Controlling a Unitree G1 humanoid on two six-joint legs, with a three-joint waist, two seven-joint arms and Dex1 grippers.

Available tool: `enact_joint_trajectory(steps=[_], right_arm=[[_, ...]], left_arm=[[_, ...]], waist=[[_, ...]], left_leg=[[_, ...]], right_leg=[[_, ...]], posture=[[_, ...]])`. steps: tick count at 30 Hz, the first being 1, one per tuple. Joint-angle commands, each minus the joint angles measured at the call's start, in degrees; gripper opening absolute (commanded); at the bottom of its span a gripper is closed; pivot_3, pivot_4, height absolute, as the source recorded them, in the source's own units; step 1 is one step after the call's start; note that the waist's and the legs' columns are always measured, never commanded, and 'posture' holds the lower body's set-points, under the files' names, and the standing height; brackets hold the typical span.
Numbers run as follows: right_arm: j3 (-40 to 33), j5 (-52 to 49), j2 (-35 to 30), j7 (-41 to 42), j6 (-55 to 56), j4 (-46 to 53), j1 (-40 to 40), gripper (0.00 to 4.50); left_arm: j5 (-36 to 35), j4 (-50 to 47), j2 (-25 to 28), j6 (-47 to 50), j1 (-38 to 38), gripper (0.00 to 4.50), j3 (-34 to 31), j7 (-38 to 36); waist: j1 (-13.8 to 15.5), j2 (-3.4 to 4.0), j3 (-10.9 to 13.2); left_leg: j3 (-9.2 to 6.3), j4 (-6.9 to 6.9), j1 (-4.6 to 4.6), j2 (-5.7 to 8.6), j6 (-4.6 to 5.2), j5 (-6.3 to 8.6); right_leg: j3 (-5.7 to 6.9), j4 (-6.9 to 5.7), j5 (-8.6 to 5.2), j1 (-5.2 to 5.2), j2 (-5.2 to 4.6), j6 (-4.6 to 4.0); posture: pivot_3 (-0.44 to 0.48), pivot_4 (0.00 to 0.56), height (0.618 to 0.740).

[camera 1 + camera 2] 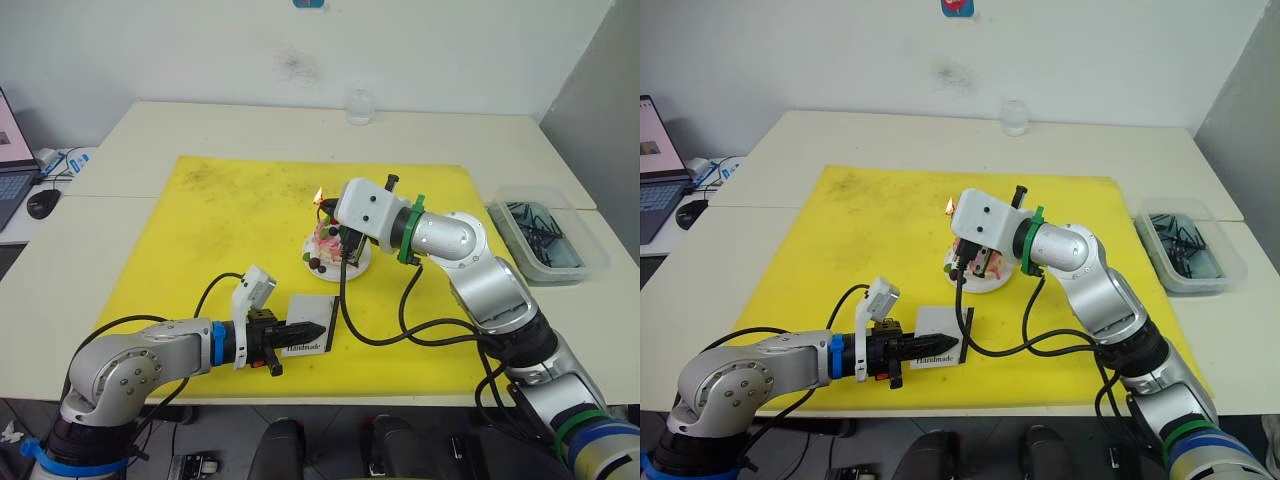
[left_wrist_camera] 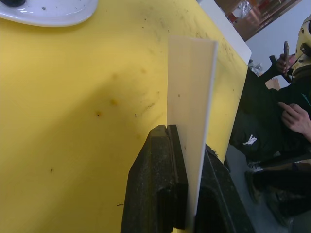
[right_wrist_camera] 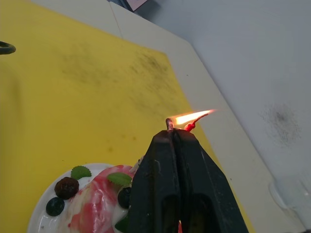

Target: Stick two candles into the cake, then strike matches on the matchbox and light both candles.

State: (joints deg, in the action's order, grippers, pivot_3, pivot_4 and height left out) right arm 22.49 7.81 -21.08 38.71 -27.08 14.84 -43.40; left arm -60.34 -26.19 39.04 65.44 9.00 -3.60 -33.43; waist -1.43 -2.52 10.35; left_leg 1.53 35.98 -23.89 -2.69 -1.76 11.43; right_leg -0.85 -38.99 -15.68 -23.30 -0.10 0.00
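The cake [image 3: 97, 204], pink and white with dark berries and green bits, sits on its white plate [image 1: 352, 268] in the middle of the yellow mat [image 1: 200, 230]. My right gripper [image 3: 172, 137] hovers over the cake, shut on a match [image 3: 168, 124] whose short dark end sticks out burning. The flame [image 3: 192, 116] lies against the red tip of a candle [image 3: 189, 127]; the rest of that candle is hidden behind my fingers. My left gripper [image 1: 318, 328] is shut on the white matchbox [image 1: 308, 337], held on edge near the mat's front.
A clear glass [image 1: 360, 105] stands at the table's back. A plastic bin [image 1: 545, 235] of dark items is at the right edge; a mouse [image 1: 43, 203] and laptop are far left. A seated person [image 2: 286, 111] is beyond the table's front.
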Motion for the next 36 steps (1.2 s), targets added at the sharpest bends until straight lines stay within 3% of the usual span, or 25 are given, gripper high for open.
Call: enact_joint_trajectory(steps=[1,23,36], right_arm=[[-1.69,-0.18,0.38,-0.42,-0.28,1.80,-0.73,0.02],[-2.04,-0.70,0.81,-0.01,-2.42,4.24,0.49,0.02],[-4.36,-4.94,-3.32,2.96,-8.29,15.59,5.75,0.02]], left_arm=[[-0.37,-1.23,-0.29,-0.64,0.17,0.00,-0.13,-0.76],[-0.02,-0.71,-0.34,-0.60,0.73,0.00,-0.11,-0.72],[1.15,1.15,-0.65,-0.90,2.22,0.00,0.18,-2.11]], waist=[[0.00,0.00,0.00],[-0.02,0.00,0.00],[0.06,0.01,0.01]], left_leg=[[0.00,0.00,0.00,0.00,0.00,0.00],[0.00,0.00,0.00,0.00,0.00,0.00],[-0.01,-0.01,-0.01,0.00,0.00,0.00]], right_leg=[[0.00,0.00,0.00,0.00,0.00,0.00],[0.00,0.00,0.00,0.00,0.00,0.00],[0.01,0.02,0.00,0.00,-0.01,0.00]], posture=[[0.000,0.150,0.740],[0.000,0.150,0.740],[0.000,0.150,0.740]])
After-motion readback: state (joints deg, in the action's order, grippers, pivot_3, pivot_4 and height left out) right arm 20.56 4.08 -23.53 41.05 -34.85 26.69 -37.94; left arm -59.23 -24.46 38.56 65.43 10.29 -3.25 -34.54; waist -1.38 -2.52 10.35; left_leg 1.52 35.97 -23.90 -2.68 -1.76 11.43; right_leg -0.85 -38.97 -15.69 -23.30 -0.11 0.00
